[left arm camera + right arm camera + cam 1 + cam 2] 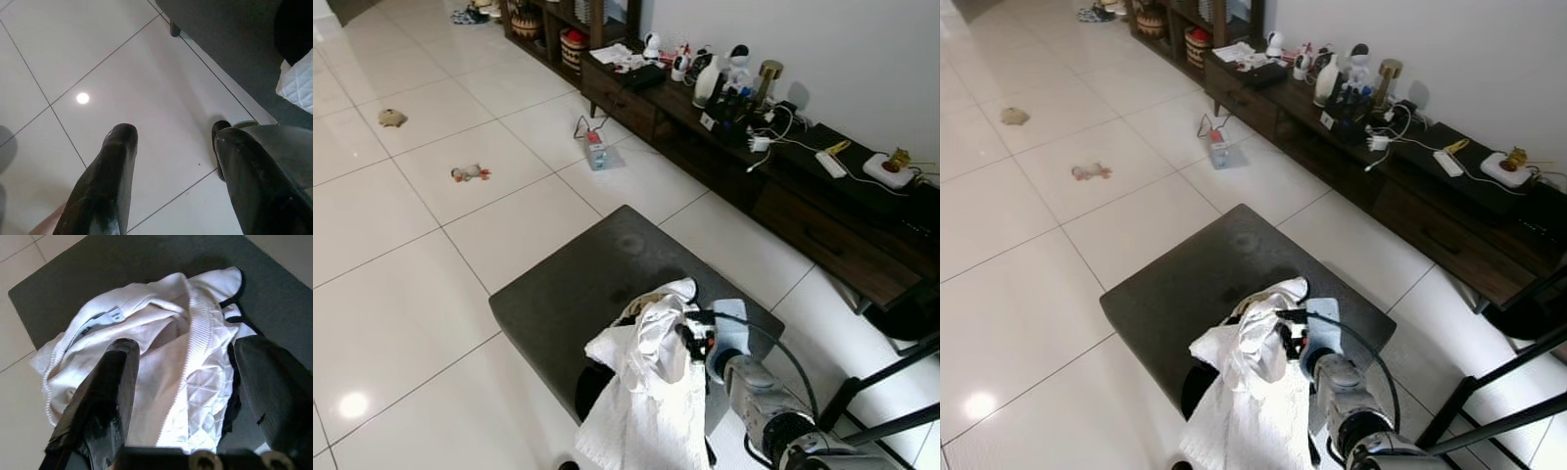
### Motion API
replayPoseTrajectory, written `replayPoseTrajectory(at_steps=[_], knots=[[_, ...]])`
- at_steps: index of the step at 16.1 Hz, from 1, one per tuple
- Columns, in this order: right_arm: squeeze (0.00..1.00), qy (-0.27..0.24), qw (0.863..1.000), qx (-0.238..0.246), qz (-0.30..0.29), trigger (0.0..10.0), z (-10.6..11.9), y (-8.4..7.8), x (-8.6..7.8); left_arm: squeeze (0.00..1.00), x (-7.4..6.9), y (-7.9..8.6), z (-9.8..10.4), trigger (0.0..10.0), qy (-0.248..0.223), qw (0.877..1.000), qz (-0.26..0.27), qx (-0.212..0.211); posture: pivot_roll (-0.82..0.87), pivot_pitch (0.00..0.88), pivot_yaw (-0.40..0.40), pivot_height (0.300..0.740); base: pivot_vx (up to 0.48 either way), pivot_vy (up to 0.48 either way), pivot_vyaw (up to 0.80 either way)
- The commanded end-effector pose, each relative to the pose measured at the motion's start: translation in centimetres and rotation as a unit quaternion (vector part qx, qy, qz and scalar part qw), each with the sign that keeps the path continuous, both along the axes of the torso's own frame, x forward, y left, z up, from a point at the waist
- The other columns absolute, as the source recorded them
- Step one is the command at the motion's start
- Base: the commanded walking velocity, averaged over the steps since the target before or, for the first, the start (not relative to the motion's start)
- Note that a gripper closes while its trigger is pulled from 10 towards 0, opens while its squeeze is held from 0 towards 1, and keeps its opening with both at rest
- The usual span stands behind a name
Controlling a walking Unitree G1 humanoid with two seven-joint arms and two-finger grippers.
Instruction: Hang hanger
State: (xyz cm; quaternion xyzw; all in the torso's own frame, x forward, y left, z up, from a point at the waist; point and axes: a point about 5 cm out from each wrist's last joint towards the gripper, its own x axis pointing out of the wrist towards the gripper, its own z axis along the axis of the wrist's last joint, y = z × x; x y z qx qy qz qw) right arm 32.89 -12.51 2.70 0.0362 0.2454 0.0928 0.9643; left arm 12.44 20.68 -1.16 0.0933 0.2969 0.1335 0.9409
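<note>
1. White tiled floor runs through the whole room, with a dark low counter standing just before the robot.
2. Nearest, the right tool hangs over a white quilted garment heaped at the counter's near edge; its fingers are spread wide on either side of the cloth, and nothing shows them pinching it.
3. A thin black edge peeks out at the garment's far side. It may be the hanger, mostly buried under the cloth, but I cannot be sure.
4. The left tool points down at bare floor beside the counter's foot, fingers wide apart and empty.
5. Beyond the counter, small scraps lie on the tiles, well apart from the work.
6. Farthest, a long dark sideboard against the wall carries bottles, cables and a power strip.
7. The step in hand looks like picking up: the hanger with its garment is not yet lifted.
8. Next, the right tool probably needs to close on the hanger's neck rather than on loose cloth, then lift it clear.
</note>
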Motion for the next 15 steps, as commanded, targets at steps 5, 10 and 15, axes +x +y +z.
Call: replayPoseTrajectory(at_steps=[5,10,15], knots=[[0.0,-0.009,0.999,-0.045,-0.026,10.0,0.2,-0.6,0.2,0.0,-1.8,-0.4,1.5,10.0,0.0,1.0,-0.017,0.025,0.36,0.299,-0.081,0.74,0.0,0.0,0.0],[0.0,-0.051,0.996,-0.033,-0.062,10.0,1.2,-1.1,0.8,0.0,-0.4,-1.2,6.2,10.0,-0.111,0.992,-0.042,0.031,0.37,0.352,-0.065,0.74,0.0,0.0,0.0],[0.0,-0.076,0.993,-0.049,-0.081,10.0,2.5,-1.0,1.7,0.0,0.6,-1.0,13.5,10.0,-0.243,0.969,-0.031,0.029,0.36,0.477,-0.015,0.74,0.0,0.0,0.0]])
